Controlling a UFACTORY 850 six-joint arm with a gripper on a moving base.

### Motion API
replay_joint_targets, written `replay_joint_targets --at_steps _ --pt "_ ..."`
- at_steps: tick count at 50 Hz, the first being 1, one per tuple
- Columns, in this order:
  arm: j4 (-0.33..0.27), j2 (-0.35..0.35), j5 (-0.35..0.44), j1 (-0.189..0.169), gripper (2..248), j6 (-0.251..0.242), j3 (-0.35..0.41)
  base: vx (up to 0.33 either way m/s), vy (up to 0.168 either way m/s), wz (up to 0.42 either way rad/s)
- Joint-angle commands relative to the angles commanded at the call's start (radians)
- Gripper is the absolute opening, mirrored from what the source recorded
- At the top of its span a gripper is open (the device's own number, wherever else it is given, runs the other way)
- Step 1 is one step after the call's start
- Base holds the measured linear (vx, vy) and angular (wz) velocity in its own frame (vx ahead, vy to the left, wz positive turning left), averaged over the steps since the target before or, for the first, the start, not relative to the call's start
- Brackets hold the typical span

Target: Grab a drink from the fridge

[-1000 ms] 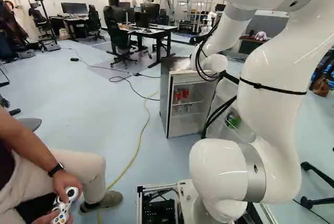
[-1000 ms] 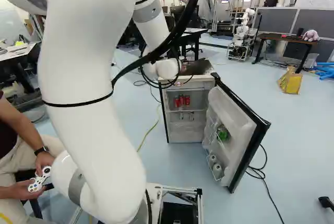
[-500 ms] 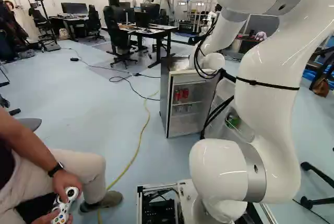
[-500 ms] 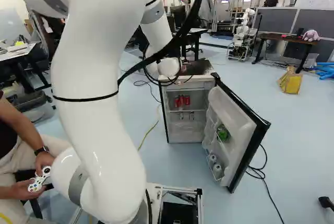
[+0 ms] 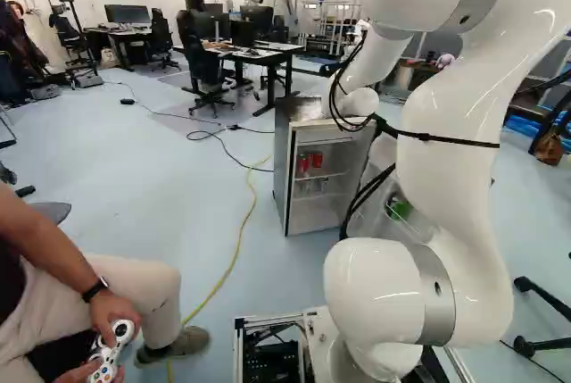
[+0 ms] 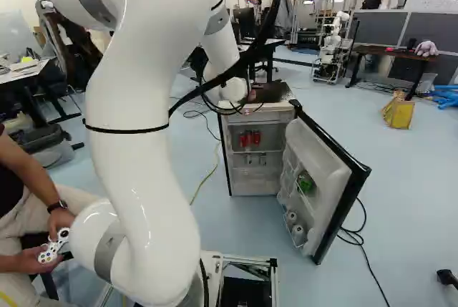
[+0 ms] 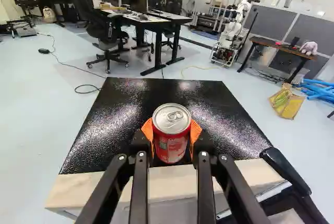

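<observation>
Two orange pads [image 7: 196,129] of the gripper [image 7: 171,136] pinch the round red can [image 7: 172,148] from both sides, over the pebbled black top [image 7: 115,125] of the fridge [image 5: 282,169]. Its moulded white door [image 6: 315,153] stands swung open beside it. Beyond are a wheeled chair [image 7: 104,25], a black-legged desk [image 7: 157,19] and another robot [image 7: 229,30].

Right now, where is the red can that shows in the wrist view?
In the wrist view, the red can is gripped in the claw between its orange pads, over the fridge top near its front edge; whether it rests there is unclear.
</observation>
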Motion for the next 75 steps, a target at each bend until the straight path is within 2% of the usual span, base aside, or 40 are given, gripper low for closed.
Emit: replay_joint_targets --at_steps 18,61,75 --pt "0.000 -0.039 -0.041 0.005 88 0.000 -0.049 0.000 0.000 0.000" --pt "0.000 -0.057 -0.046 0.008 88 0.000 -0.071 0.000 0.000 0.000" --pt "0.000 -0.057 -0.046 0.008 88 0.083 -0.072 0.000 0.000 0.000"
